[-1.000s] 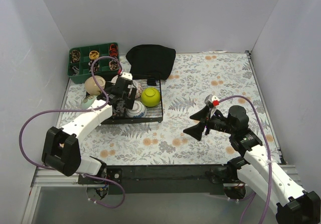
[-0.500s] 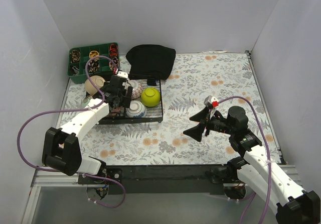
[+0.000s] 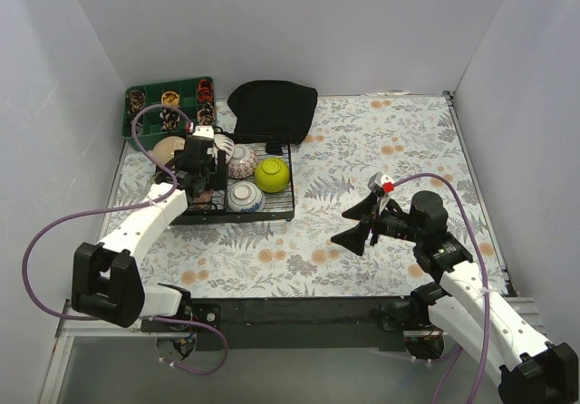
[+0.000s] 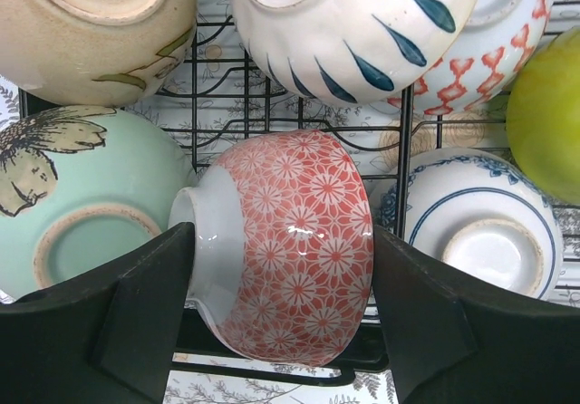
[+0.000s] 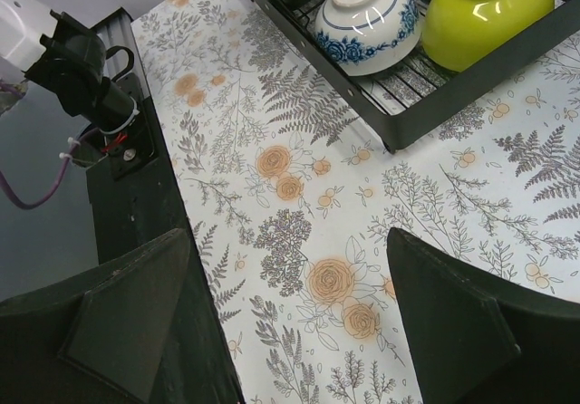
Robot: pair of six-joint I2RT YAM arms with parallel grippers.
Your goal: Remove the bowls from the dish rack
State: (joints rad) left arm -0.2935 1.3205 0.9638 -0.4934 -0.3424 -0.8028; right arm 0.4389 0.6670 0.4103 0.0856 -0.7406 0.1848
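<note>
Checking in on the bowl unloading: the dish rack (image 5: 471, 91) sits around 10 o'clock on the floral table (image 3: 381, 141), and it's still pretty loaded. The left gripper (image 4: 283, 241) is down in the rack with its two black fingers (image 4: 136, 313) on either side of the red floral bowl (image 4: 299, 232). That bowl is lying on its side against the wires, which I guess is why it's the pick: foot and rim stick out sideways, so the jaws can go across it. They look right up against it on both sides, but honestly I can't tell whether they're squeezing or just bracketing it, and the bowl is still on the rack. From that bowl, the mint bowl (image 4: 82, 214) is at 9 o'clock and crowding it, the beige one (image 4: 91, 24) is at 11, the white one with blue dashes (image 4: 353, 24) is at 12, and the blue-ringed bowl (image 4: 480, 232) is at 3, upside down. The lime-green bowl (image 3: 272, 175) is over by the rack's 3 o'clock end. The right gripper (image 3: 355, 224) is well away at about 4 o'clock, jaws spread wide over bare table and holding nothing, probably parked so it stays out of the way. I'd lift straight up, because those neighbours are tight.
</note>
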